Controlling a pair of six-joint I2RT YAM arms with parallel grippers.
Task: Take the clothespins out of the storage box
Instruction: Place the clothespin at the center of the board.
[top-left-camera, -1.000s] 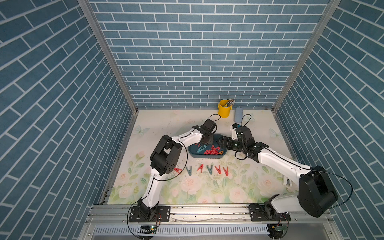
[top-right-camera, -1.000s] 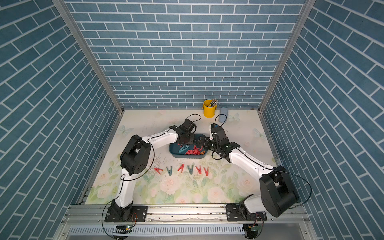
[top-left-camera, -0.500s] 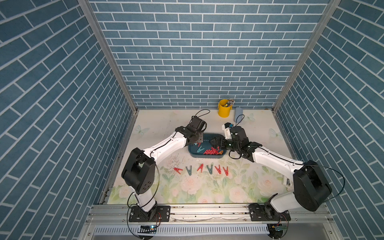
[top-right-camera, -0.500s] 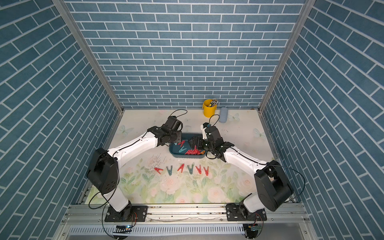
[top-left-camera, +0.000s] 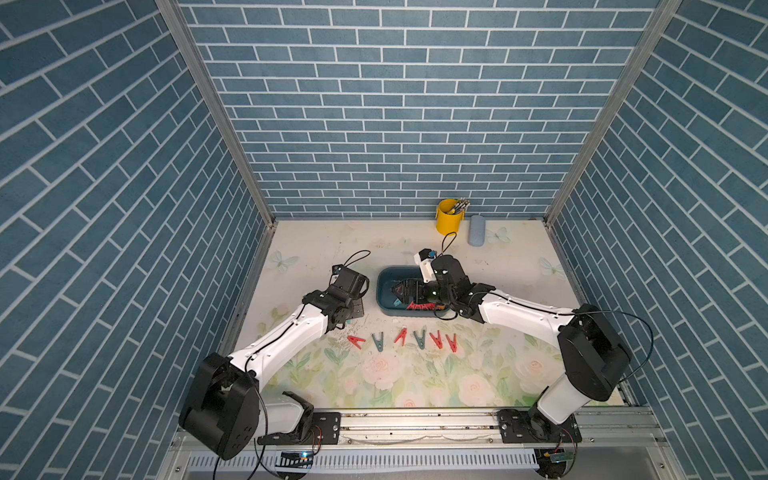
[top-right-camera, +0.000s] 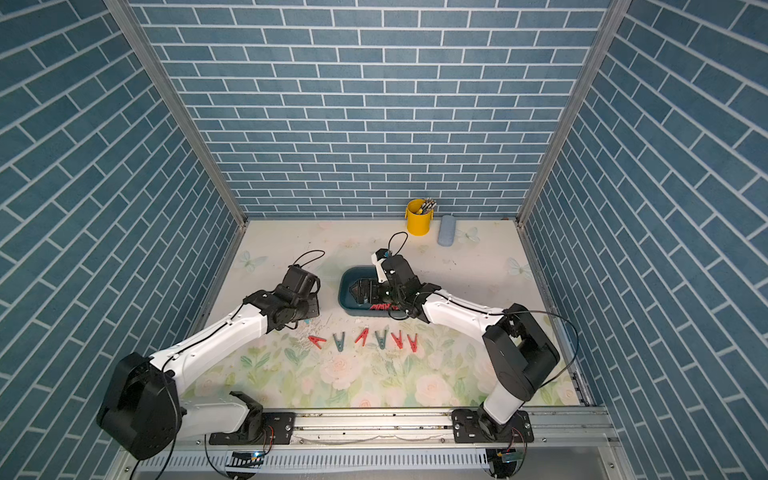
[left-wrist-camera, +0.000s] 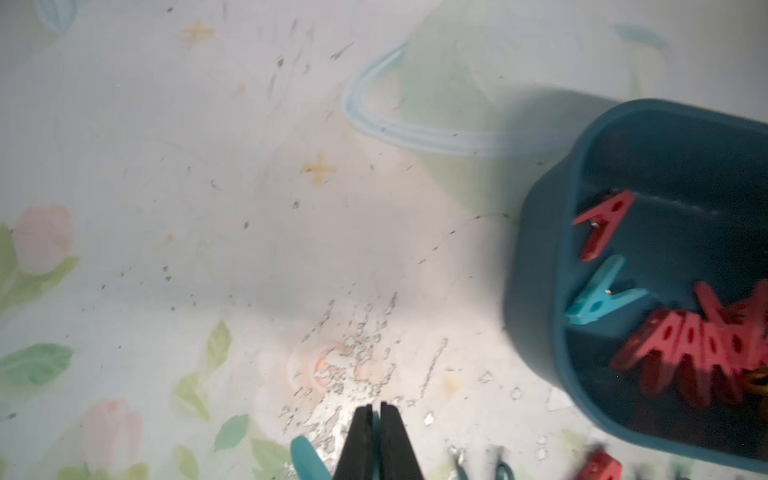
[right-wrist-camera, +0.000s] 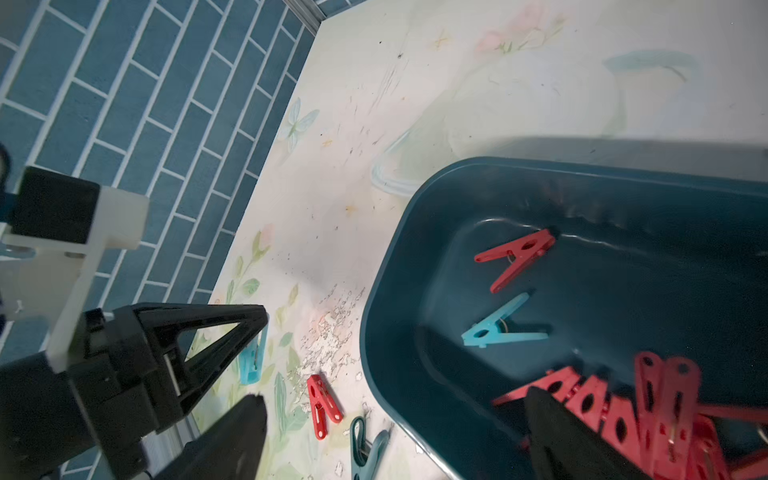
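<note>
Floral mat (top-left-camera: 386, 374): left claw (left-wrist-camera: 376, 411) seemingly pinches teal clothespin (right-wrist-camera: 251, 368); right claw (right-wrist-camera: 395, 397) spread over storage box (right-wrist-camera: 665, 270)

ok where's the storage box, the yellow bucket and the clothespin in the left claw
storage box (top-left-camera: 381, 291): in a top view, mid-table
yellow bucket (top-left-camera: 448, 222): in a top view, back side
held clothespin (right-wrist-camera: 250, 368): right wrist view, blue body

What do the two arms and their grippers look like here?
The left arm and right arm match: glossy white link shells between bulky black joint housings, thin black cables looping off the wrists. The left gripper and right gripper have matte black fingers tapering to narrow tips. A white camera bracket sits on the right wrist.
</note>
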